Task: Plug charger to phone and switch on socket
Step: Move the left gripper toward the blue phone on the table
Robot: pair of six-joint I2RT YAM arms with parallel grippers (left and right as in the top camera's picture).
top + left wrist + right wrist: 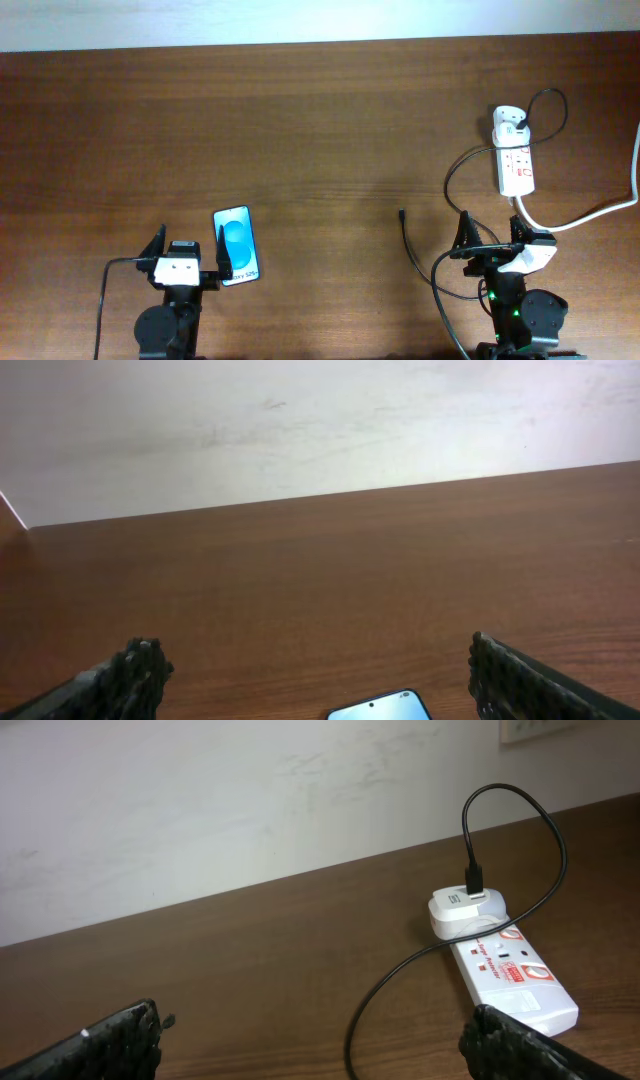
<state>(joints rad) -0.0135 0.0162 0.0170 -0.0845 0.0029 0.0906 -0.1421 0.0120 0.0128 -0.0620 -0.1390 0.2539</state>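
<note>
Brown wooden table (320, 130) carries everything. Phone (238, 245) lies flat at the front left, its blue screen up. Left gripper (188, 250) sits just beside it with jaws spread wide and nothing held. From above, one finger overlaps the phone's left edge; I cannot tell whether they touch. Socket (517, 165) lies at the far right, and the white adapter (508, 122) is plugged into its far end. Charger (413, 250) runs as a thin black cable from the adapter, loops over the table, and ends in a tip (401, 213) lying loose, well apart from the phone. Right gripper (490, 235) is near the socket's front end, jaws wide apart and empty. A thick white cord (590, 215) leaves the socket rightward.
</note>
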